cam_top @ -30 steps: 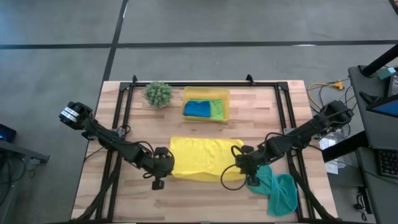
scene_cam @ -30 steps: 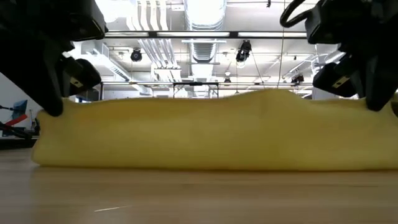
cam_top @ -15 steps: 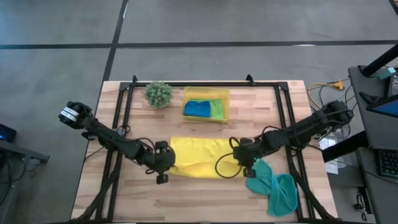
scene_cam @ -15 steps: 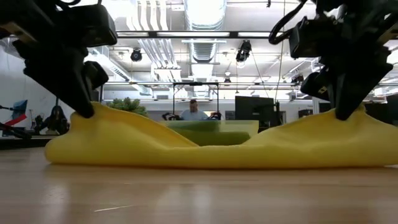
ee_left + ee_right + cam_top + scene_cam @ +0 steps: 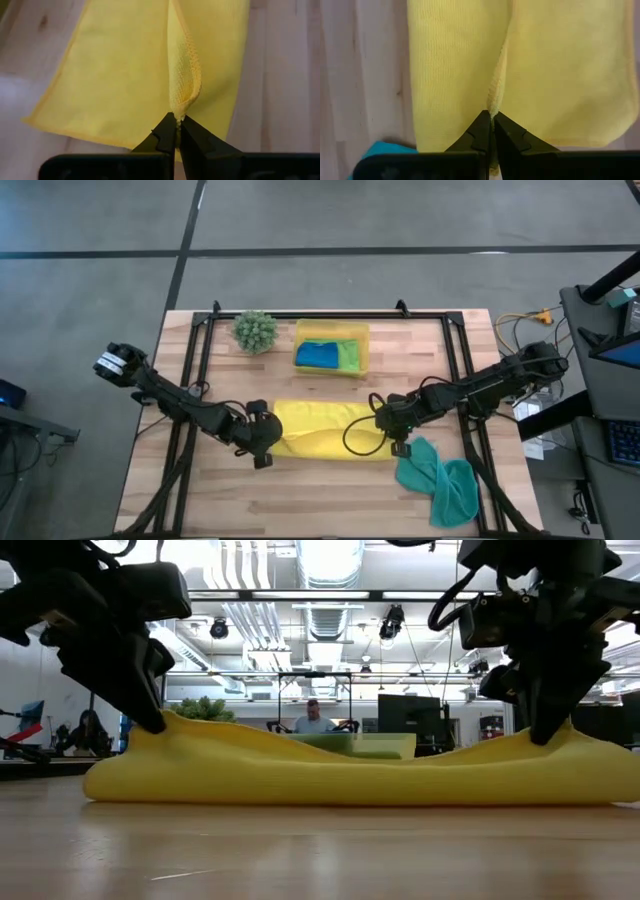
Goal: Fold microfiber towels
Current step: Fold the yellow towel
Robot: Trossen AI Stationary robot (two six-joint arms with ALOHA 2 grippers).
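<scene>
Folding is partly done: blue and lime towels are lying in the yellow tray; both grippers, left and right, are pinching the fuzzy yellow towel mid-fold, crumpled teal towel waiting.

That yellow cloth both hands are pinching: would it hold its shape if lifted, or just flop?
Probably flop: the yellow towel sags low between the left hand and the right hand. It looks light, since pinched edges alone raise it. Its fuzzy weave likely grips rather than slips.
</scene>
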